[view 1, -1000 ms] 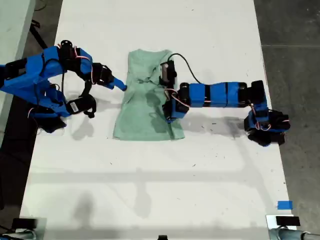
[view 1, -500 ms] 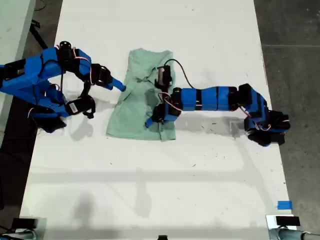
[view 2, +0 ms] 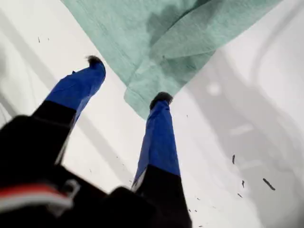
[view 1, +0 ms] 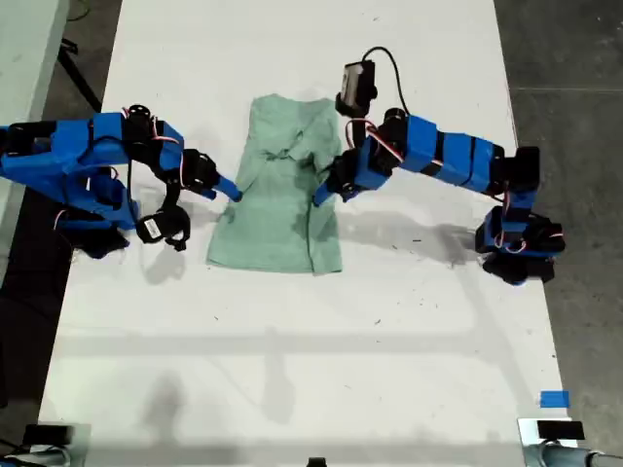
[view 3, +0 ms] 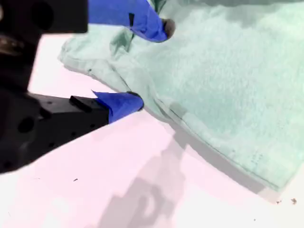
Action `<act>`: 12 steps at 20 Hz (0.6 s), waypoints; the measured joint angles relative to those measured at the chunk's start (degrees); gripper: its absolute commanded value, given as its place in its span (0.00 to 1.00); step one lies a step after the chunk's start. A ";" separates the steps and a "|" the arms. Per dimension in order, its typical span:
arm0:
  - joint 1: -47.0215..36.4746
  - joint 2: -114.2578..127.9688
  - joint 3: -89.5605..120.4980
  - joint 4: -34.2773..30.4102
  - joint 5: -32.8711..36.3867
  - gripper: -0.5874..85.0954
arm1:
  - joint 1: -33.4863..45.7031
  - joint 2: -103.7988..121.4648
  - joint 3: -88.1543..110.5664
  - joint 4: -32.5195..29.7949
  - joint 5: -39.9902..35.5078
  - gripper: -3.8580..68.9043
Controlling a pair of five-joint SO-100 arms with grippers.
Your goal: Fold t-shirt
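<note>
The pale mint-green t-shirt (view 1: 273,214) lies flat on the white table, and its edge toward the exterior view's right is folded over as a narrow strip. My first gripper (view 1: 324,193) hangs open above that folded strip and holds nothing. In the first wrist view a corner of the t-shirt (view 2: 142,33) lies beyond my first gripper (view 2: 128,79). My second gripper (view 1: 232,191) is open and low at the shirt's edge toward the exterior view's left. In the second wrist view my second gripper (view 3: 149,64) has one finger over the t-shirt (view 3: 223,71) and the other at its edge.
The white table (view 1: 292,370) runs the length of the exterior view, with dark floor along the view's right. A small blue tape patch (view 1: 554,399) sits near the table's lower right corner in that view. The arm bases stand at the table's two sides.
My first gripper pushed the shirt's edge across toward the exterior view's left, then rose and drew back, leaving a folded strip. My second gripper shifted slightly along the opposite edge.
</note>
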 measured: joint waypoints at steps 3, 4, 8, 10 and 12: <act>1.93 -0.70 4.83 -3.87 -2.90 0.29 | 0.09 0.00 0.79 0.00 -0.62 0.36; 2.46 -1.14 5.98 -5.01 -3.43 0.29 | 0.09 0.09 0.79 0.09 -0.79 0.36; 2.55 -3.96 8.70 -8.26 -3.87 0.29 | 0.09 1.93 1.76 1.05 -1.14 0.35; 2.55 -6.06 8.79 -9.67 -3.87 0.29 | 0.09 4.39 3.34 1.14 -1.14 0.34; 2.55 -8.35 8.79 -11.16 -3.87 0.29 | 0.09 6.59 5.27 1.41 -1.14 0.33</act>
